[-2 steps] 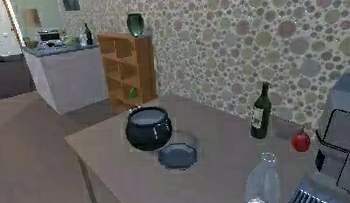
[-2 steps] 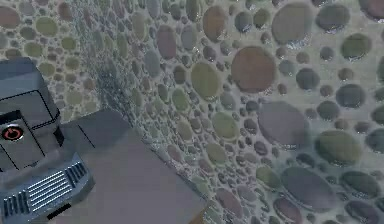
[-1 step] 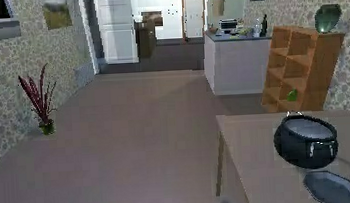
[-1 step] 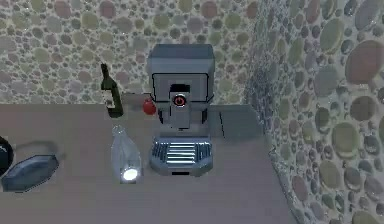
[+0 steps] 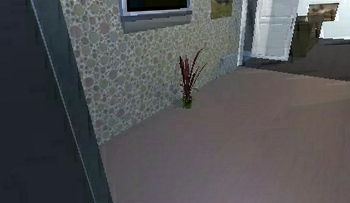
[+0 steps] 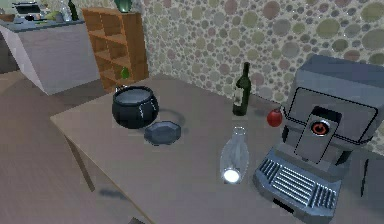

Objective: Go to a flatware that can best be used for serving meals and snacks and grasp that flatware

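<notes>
The task's flatware, a shallow grey dish (image 6: 163, 131), lies on the brown table (image 6: 180, 175), just beside a black pot (image 6: 134, 105) and toward the arm side view's left of a clear bottle (image 6: 234, 155). Farther back on the same table stand a dark green bottle (image 6: 241, 90), a red apple (image 6: 274, 118) and a grey coffee machine (image 6: 320, 125). Whether the gripper is released or grasping anything cannot be told; the forward view shows a red-leaved potted plant (image 5: 188, 81) against a pebble-patterned wall (image 5: 131, 67).
</notes>
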